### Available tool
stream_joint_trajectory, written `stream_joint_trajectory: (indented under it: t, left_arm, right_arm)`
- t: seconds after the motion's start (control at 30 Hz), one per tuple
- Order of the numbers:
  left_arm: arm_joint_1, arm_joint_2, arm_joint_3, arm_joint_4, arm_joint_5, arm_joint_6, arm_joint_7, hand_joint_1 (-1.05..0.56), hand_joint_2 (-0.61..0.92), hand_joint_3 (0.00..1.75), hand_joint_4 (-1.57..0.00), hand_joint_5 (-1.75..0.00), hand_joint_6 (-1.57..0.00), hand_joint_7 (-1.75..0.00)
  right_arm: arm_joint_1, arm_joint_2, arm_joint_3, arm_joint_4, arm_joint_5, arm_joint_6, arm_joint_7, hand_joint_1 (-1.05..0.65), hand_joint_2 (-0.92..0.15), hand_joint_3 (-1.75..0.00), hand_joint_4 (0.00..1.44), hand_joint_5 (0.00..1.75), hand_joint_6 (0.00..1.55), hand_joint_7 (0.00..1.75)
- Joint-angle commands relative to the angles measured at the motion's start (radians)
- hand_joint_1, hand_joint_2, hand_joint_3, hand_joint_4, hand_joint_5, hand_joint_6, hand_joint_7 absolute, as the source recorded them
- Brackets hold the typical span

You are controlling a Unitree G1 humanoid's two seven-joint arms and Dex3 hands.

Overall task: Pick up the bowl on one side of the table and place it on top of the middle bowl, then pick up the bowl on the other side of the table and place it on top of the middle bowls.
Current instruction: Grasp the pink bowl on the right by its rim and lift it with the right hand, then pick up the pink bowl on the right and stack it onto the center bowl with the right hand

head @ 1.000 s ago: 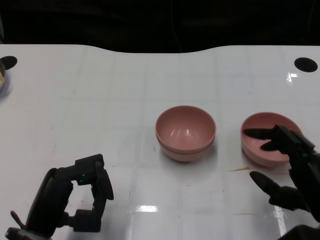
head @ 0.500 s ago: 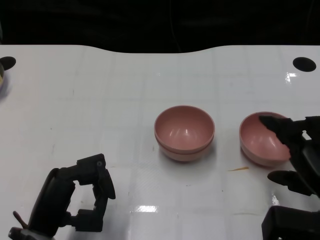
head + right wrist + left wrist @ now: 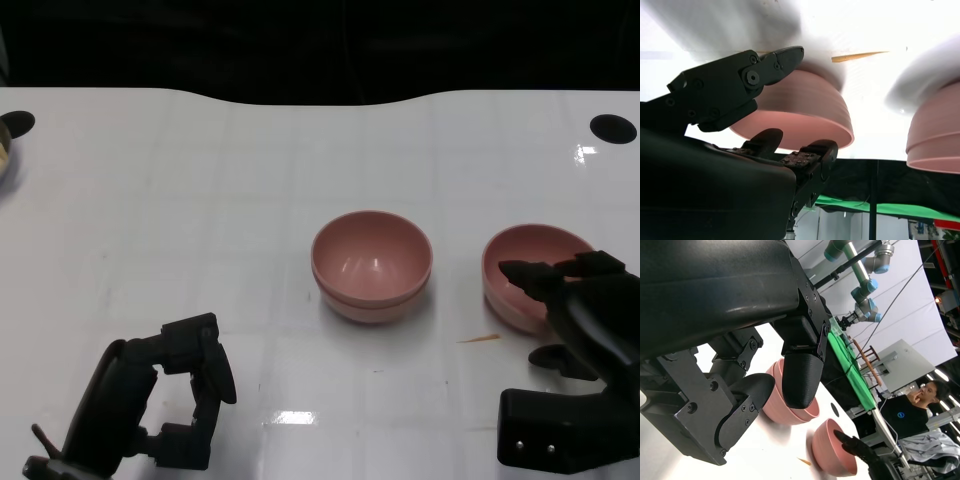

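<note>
Two pink bowls sit nested as the middle stack (image 3: 371, 265) at the table's centre. A single pink bowl (image 3: 520, 262) stands on the table to its right. My right hand (image 3: 575, 312) is at that bowl's near rim, with one finger over the rim and the thumb lower, outside the wall. In the right wrist view the fingers (image 3: 771, 64) straddle the bowl's wall (image 3: 800, 112) and the bowl (image 3: 800, 112) stays down on the table. My left hand (image 3: 172, 398) hovers at the lower left, fingers apart, holding nothing. The left wrist view shows the stack (image 3: 771, 410) and the right bowl (image 3: 829, 452) beyond my left hand (image 3: 740, 365).
A thin orange sliver (image 3: 478, 338) lies just in front of the right bowl. Black round holes (image 3: 611, 128) mark the table's far corners. A metal dish edge (image 3: 4, 160) shows at the far left. A person (image 3: 920, 407) sits beyond the table.
My right hand has turned and dropped lower onto the right bowl's near rim, and its forearm block has come into view at the lower right. The left hand has barely shifted.
</note>
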Motion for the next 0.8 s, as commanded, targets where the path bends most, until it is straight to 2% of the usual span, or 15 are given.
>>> stream_joint_trajectory:
  t: [0.03, 0.07, 0.1, 0.17, 0.2, 0.23, 0.3, 0.33, 0.4, 0.43, 0.5, 0.57, 0.8]
  left_arm:
    - [0.000, 0.002, 0.006, -0.003, -0.008, -0.007, -0.013, -0.05, 0.25, 1.65, -0.97, -1.75, -0.85, -1.62]
    - [0.001, 0.000, 0.005, -0.004, -0.011, -0.006, -0.016, -0.05, 0.25, 1.65, -0.97, -1.75, -0.85, -1.62]
    - [0.002, -0.001, 0.004, -0.007, -0.017, -0.001, -0.021, -0.05, 0.25, 1.65, -0.97, -1.75, -0.85, -1.62]
    - [0.003, -0.004, 0.004, -0.009, -0.023, 0.003, -0.029, -0.05, 0.25, 1.64, -0.97, -1.75, -0.85, -1.61]
    - [0.003, -0.005, 0.004, -0.010, -0.022, 0.002, -0.030, -0.04, 0.25, 1.64, -0.97, -1.75, -0.85, -1.61]
    - [0.003, -0.006, 0.006, -0.010, -0.020, 0.002, -0.030, -0.04, 0.25, 1.64, -0.97, -1.75, -0.85, -1.61]
    - [0.004, -0.009, 0.008, -0.013, -0.017, 0.005, -0.029, -0.04, 0.25, 1.64, -0.97, -1.75, -0.85, -1.61]
    - [0.004, -0.009, 0.008, -0.015, -0.015, 0.008, -0.029, -0.04, 0.25, 1.64, -0.97, -1.75, -0.85, -1.61]
    - [0.005, -0.009, 0.010, -0.018, -0.009, 0.009, -0.026, -0.05, 0.25, 1.64, -0.97, -1.75, -0.86, -1.60]
    - [0.005, -0.009, 0.010, -0.019, -0.007, 0.009, -0.025, -0.05, 0.25, 1.64, -0.97, -1.75, -0.86, -1.60]
    - [0.006, -0.008, 0.010, -0.020, -0.011, 0.010, -0.029, -0.04, 0.25, 1.64, -0.97, -1.75, -0.86, -1.60]
    - [0.006, -0.008, 0.010, -0.019, -0.017, 0.009, -0.033, -0.04, 0.25, 1.64, -0.97, -1.75, -0.86, -1.60]
    - [0.005, -0.008, 0.012, -0.016, -0.024, 0.003, -0.040, -0.01, 0.24, 1.64, -0.97, -1.75, -0.86, -1.60]
  right_arm:
    - [-0.072, -0.020, 0.032, 0.121, 0.010, -0.020, -0.059, -0.21, -0.83, 0.00, 0.64, 0.31, 0.68, 0.06]
    - [-0.092, -0.023, 0.045, 0.160, 0.010, -0.039, -0.086, -0.18, -0.84, 0.00, 0.72, 0.27, 0.74, 0.05]
    - [-0.113, -0.027, 0.059, 0.202, 0.010, -0.060, -0.115, -0.13, -0.84, 0.00, 0.89, 0.29, 0.87, 0.08]
    - [-0.156, -0.029, 0.080, 0.296, 0.016, -0.118, -0.189, -0.10, -0.85, 0.00, 1.12, 0.40, 1.11, 0.15]
    - [-0.175, -0.030, 0.091, 0.337, 0.019, -0.141, -0.222, -0.09, -0.86, -0.01, 1.12, 0.70, 1.22, 0.18]
    - [-0.191, -0.030, 0.101, 0.369, 0.019, -0.158, -0.245, -0.09, -0.88, -0.01, 1.04, 1.14, 1.30, 0.21]
    - [-0.220, -0.031, 0.123, 0.421, 0.012, -0.183, -0.302, -0.10, -0.89, -0.01, 0.94, 1.54, 1.32, 0.25]
    - [-0.232, -0.031, 0.136, 0.442, 0.006, -0.191, -0.335, -0.10, -0.89, -0.02, 0.94, 1.66, 1.17, 0.72]
    - [-0.253, -0.031, 0.154, 0.473, 0.004, -0.207, -0.386, -0.11, -0.90, -0.04, 0.94, 1.73, 0.92, 1.36]
    - [-0.259, -0.031, 0.159, 0.479, 0.008, -0.210, -0.397, -0.11, -0.90, -0.04, 0.94, 1.74, 0.87, 1.48]
    - [-0.270, -0.034, 0.169, 0.475, 0.009, -0.218, -0.432, -0.11, -0.89, -0.04, 0.94, 1.74, 0.84, 1.57]
    - [-0.279, -0.039, 0.175, 0.458, 0.006, -0.227, -0.474, -0.08, -0.84, -0.02, 0.95, 1.75, 0.80, 1.68]
    - [-0.287, -0.052, 0.166, 0.361, 0.019, -0.238, -0.520, -0.11, -0.86, -0.04, 0.99, 1.75, 0.78, 1.74]
